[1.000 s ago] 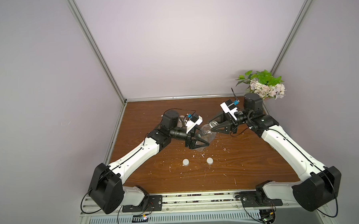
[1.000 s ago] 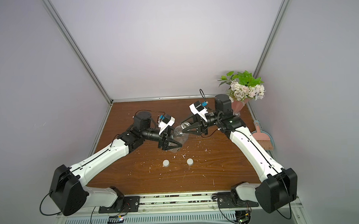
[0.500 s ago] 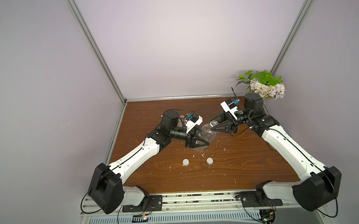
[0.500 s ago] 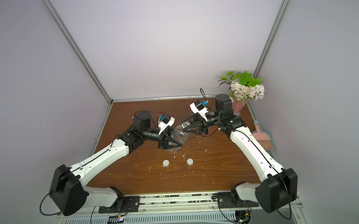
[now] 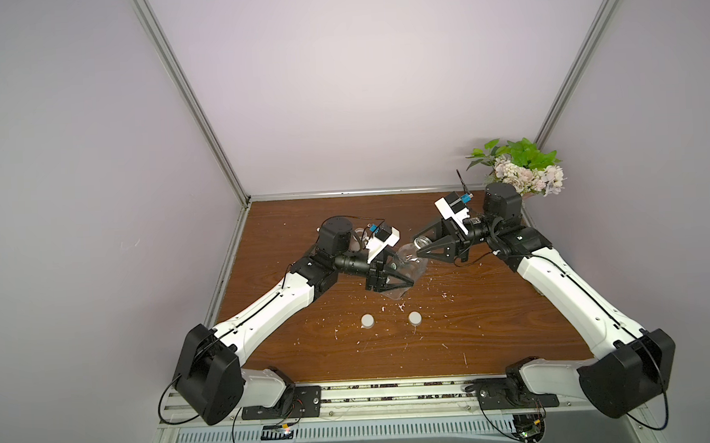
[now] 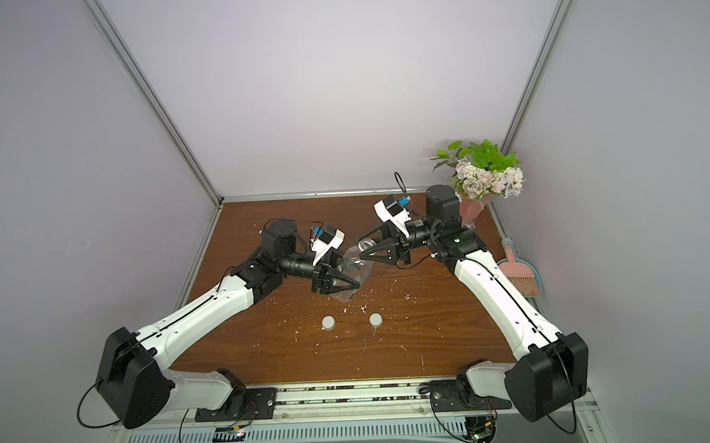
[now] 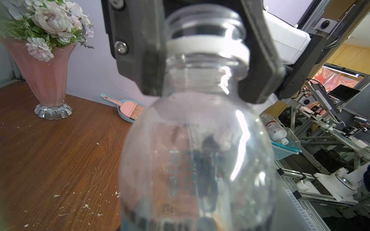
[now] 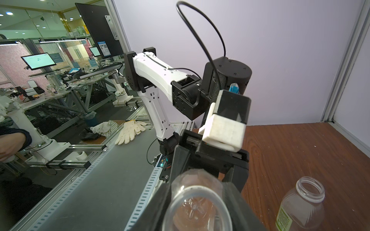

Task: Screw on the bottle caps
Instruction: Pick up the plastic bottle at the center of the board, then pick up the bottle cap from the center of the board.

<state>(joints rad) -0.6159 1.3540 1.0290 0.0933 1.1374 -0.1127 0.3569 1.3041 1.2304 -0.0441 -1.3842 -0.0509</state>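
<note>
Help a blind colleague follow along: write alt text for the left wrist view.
A clear, uncapped bottle fills the frame close up, with the right gripper clasping its neck from both sides. Behind it are a pink flower vase on a crumb-strewn wooden table and a pink brush in a dustpan by the wall.

Brown wood-grain counter [image 5: 494, 335]; left cap [image 5: 367, 320] and right cap [image 5: 414, 318] side by side, apart, white crumbs [image 5: 400, 307] scattered around; pink flower vase [image 6: 471, 211] far right corner; open yellow-green-labelled bottle [image 8: 300, 206] upright
</note>
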